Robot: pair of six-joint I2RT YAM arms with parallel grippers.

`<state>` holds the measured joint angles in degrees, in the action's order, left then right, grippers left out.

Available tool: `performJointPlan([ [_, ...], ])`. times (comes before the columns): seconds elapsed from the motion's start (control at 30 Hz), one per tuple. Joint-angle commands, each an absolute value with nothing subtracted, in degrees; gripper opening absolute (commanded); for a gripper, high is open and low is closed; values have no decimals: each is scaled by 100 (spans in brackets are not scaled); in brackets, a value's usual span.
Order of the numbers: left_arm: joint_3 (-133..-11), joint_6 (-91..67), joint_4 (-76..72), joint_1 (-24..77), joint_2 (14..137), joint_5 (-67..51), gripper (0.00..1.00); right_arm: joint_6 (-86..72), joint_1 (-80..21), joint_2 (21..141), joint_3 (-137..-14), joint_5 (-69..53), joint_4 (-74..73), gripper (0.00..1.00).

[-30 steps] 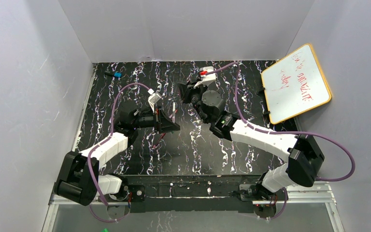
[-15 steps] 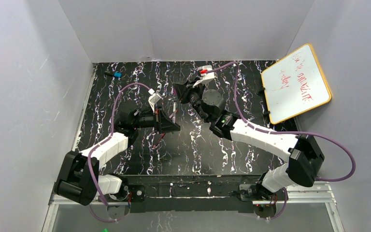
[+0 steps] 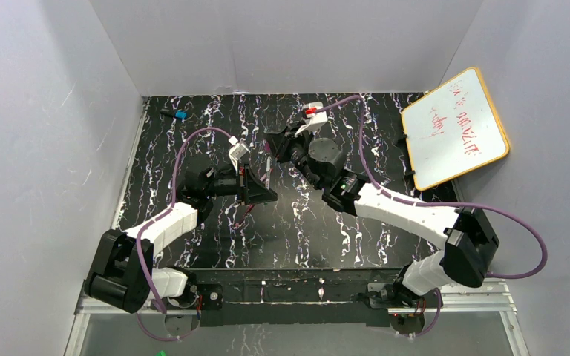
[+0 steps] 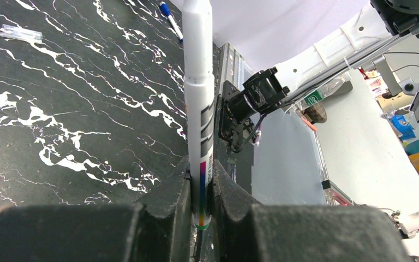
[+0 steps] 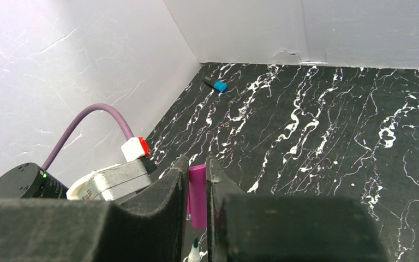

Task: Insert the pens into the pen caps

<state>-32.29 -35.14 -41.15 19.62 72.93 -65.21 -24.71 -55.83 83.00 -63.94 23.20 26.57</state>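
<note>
The step in hand looks like the mating itself: pen and cap are both lifted off the surface and brought together in the air.

The left fingers are closed tight on the whitish pen. They grip it near its rear end, so most of the barrel stands out beyond them. The right fingers are nearly closed on the magenta cap, which sits upright between them with its top poking just past the fingertips.

In the right wrist view the pen's green tip shows directly under the cap, inside the gap between those fingers. It seems just short of the cap's mouth, though the frame edge makes that hard to confirm.

The next move calls for keeping pen and cap on one axis, then pressing them together along it without either slipping in its grip.
</note>
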Motion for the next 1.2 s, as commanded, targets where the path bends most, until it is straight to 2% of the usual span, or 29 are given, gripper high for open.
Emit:
performJointPlan([
  [0.0, -3261, -3463, -4245, 1981, 7267, -6661, 0, -2548, -5654, 7971, -6396, 2285, 2687, 12],
  [0.43, -3278, -3445, -4236, 1977, 7259, -6666, 0, -2674, -5729, 7744, -6182, 2294, 2460, 12],
  [1.17, -3286, -3471, -4228, 1980, 7320, -6794, 0, -2465, -5725, 8015, -6279, 2290, 2833, 13],
])
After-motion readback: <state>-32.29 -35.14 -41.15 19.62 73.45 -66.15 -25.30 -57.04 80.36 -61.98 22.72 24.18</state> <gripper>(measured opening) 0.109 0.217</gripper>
